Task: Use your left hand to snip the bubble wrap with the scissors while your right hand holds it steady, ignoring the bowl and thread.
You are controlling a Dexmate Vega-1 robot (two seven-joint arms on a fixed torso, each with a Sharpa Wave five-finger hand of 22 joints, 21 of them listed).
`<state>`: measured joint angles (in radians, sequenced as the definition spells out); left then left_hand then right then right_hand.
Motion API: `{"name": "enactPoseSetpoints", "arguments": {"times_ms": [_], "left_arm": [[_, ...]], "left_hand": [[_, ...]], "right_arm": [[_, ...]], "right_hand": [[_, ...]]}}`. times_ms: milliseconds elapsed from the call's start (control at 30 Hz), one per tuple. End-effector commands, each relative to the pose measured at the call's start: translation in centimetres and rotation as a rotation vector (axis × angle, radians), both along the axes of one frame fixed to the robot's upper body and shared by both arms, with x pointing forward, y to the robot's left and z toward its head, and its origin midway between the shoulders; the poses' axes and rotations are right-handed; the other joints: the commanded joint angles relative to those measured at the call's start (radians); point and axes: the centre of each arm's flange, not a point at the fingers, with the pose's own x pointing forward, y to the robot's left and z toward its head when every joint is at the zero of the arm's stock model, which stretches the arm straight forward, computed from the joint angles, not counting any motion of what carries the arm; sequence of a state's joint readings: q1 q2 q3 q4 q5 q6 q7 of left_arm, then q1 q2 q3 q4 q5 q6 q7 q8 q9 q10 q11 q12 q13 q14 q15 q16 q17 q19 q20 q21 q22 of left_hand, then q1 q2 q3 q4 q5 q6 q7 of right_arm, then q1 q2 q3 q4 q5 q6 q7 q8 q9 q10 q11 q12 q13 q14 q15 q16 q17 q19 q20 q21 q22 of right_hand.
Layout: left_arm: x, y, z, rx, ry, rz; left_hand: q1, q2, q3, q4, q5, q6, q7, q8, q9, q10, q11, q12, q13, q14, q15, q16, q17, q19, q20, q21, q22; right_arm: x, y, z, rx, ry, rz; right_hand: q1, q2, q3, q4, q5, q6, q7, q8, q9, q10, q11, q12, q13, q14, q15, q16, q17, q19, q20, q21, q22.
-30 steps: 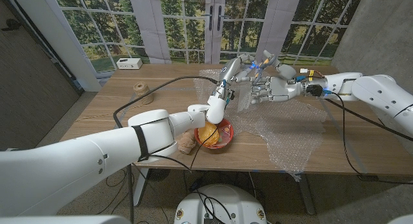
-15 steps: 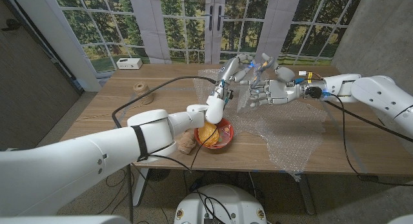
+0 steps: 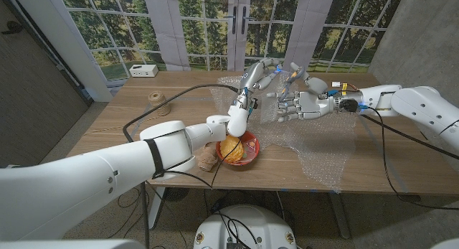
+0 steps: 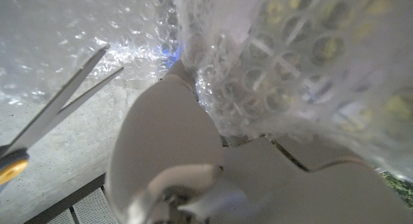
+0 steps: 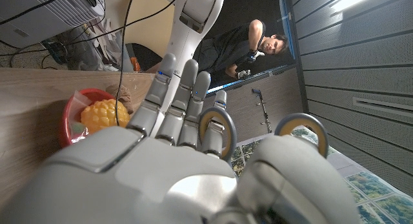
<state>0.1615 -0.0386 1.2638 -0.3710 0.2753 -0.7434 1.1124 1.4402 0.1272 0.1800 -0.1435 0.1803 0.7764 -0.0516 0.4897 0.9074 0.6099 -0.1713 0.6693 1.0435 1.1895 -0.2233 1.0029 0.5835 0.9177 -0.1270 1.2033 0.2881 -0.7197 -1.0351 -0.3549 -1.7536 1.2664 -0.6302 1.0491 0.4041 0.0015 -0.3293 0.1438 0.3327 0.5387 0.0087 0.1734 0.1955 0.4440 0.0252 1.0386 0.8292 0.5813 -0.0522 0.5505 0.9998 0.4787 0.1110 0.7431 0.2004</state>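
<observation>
Materials and finishes. The table (image 3: 179, 109) was matt brown wood with visible grain. The bubble wrap (image 3: 326, 152) was clear, shiny plastic film, pocked with round cells. The scissors (image 4: 55, 114) had smooth, bright metal blades and a yellow handle. Both the left hand (image 3: 259, 75) and right hand (image 3: 300, 104) wore glossy grey plastic shells. The bowl (image 3: 247, 150) was glossy red.

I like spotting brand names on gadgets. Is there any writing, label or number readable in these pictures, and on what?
None can be read.
The white box at the table's far edge has dark marks, too small to read.
The scissors and bowl show no lettering; the back of the left hand has a small printed mark, too small to read.
</observation>
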Motion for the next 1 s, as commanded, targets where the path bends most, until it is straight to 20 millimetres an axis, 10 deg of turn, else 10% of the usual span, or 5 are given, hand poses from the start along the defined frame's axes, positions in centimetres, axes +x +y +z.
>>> {"name": "enactPoseSetpoints", "arguments": {"times_ms": [33,1000], "left_arm": [[0.2,-0.3,-0.1,-0.004,0.021,0.003],[-1.4,1.5,0.4,-0.106,-0.043,-0.101]], "left_hand": [[0.010,0.002,-0.005,0.002,0.001,-0.004,0.001,0.008,0.006,-0.001,-0.001,0.004,0.003,-0.004,-0.001,0.011,0.002,-0.002,-0.089,0.004,0.002],[0.003,0.009,-0.009,0.007,0.003,-0.018,-0.008,0.018,0.012,-0.012,-0.001,-0.002,-0.001,-0.009,-0.001,0.018,-0.002,-0.006,-0.086,0.003,0.000]], "right_arm": [[-0.1,0.0,-0.2,-0.010,-0.001,0.001],[1.7,-1.4,0.2,-0.055,-0.012,-0.062]], "right_hand": [[-0.008,0.000,-0.001,0.004,0.000,-0.124,0.122,0.006,0.000,-0.004,0.001,0.000,0.001,-0.004,-0.014,-0.001,0.002,0.004,0.007,-0.003,-0.001],[-0.021,0.002,0.002,0.002,0.003,-0.135,0.124,0.010,-0.001,-0.005,0.005,0.000,0.000,-0.004,-0.009,0.002,0.002,0.006,0.011,-0.012,-0.001]]}}
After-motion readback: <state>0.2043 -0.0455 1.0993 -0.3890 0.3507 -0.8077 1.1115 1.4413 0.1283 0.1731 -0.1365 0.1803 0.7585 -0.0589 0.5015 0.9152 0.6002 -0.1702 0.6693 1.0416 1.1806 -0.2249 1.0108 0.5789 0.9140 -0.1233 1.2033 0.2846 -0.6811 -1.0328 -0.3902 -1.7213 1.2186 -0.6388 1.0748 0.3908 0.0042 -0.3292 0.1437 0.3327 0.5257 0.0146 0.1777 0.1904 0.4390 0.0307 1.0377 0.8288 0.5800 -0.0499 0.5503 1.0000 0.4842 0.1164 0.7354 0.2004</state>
